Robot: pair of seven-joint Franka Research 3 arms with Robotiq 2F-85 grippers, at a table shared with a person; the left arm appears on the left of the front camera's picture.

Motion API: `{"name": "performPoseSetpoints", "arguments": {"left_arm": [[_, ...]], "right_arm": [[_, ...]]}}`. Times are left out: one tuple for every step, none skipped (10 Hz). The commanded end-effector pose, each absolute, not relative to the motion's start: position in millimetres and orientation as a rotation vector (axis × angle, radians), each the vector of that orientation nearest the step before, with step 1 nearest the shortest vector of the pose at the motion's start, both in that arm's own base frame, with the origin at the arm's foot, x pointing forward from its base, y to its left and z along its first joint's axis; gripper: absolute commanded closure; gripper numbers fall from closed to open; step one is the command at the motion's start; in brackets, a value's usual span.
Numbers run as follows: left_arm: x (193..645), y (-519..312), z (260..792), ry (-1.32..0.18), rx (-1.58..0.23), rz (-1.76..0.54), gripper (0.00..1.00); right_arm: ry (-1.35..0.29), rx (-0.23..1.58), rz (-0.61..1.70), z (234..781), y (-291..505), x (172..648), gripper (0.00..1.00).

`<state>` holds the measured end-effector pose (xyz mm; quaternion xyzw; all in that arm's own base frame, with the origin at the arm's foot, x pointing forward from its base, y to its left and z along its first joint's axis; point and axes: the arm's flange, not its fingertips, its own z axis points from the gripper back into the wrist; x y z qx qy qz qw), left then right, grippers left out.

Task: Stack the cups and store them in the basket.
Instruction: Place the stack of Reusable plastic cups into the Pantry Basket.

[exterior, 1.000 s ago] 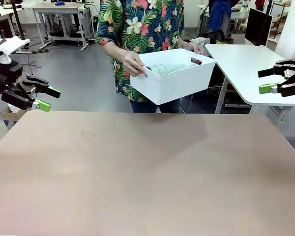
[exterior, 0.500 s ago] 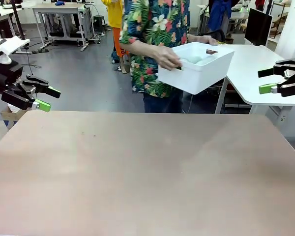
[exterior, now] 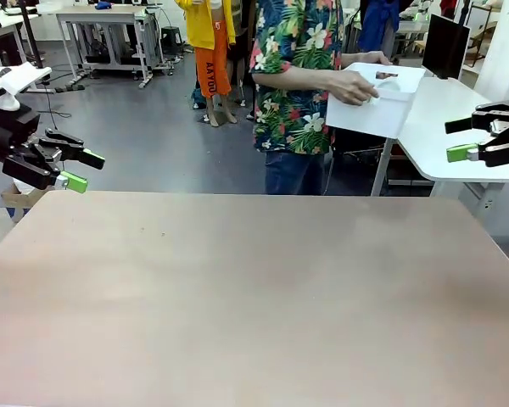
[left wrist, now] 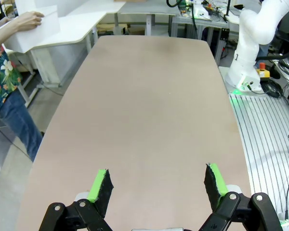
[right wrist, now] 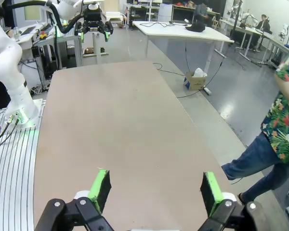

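Hovering apart over the bare table (exterior: pixel 254 288): left gripper (exterior: pixel 78 170) at nine o'clock, right gripper (exterior: pixel 471 140) at three, jaws of both spread wide and holding nothing. Farther off at one o'clock, basket (exterior: pixel 377 106) carried in the person's hand (exterior: pixel 354 86) beside a white desk (exterior: pixel 458 127); contents partly visible in front view. Left wrist view catches basket (left wrist: pixel 38 29) at eleven o'clock; right wrist view catches left gripper (right wrist: pixel 93 26) at the table's far end.

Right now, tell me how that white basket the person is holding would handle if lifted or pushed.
The basket looks stiff: its solid walls keep their shape in the person's hand. Probably light for its size, since it is carried off the table. Smooth plastic may slip, so its rim seems safer to grip.
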<state>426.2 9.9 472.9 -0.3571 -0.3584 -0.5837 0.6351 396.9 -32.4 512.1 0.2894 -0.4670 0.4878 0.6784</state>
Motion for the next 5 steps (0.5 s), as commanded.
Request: {"name": "performPoseSetpoints", "arguments": {"left_arm": [[426.1,8.5,474.7,-0.819,-0.814,-1.323,0.0],[426.1,8.5,474.7,-0.819,-0.814,-1.323,0.0],[426.1,8.5,474.7,-0.819,-0.814,-1.323,0.0],[426.1,8.5,474.7,-0.819,-0.814,-1.323,0.0],[426.1,8.5,474.7,-0.819,-0.814,-1.323,0.0]], "right_arm": [[-1.064,0.654,1.059,515.8,-29.2,399.6,0.0],[-1.064,0.654,1.059,515.8,-29.2,399.6,0.0],[-1.064,0.654,1.059,515.8,-29.2,399.6,0.0],[-1.064,0.654,1.059,515.8,-29.2,399.6,0.0],[-1.064,0.654,1.059,515.8,-29.2,399.6,0.0]]}}
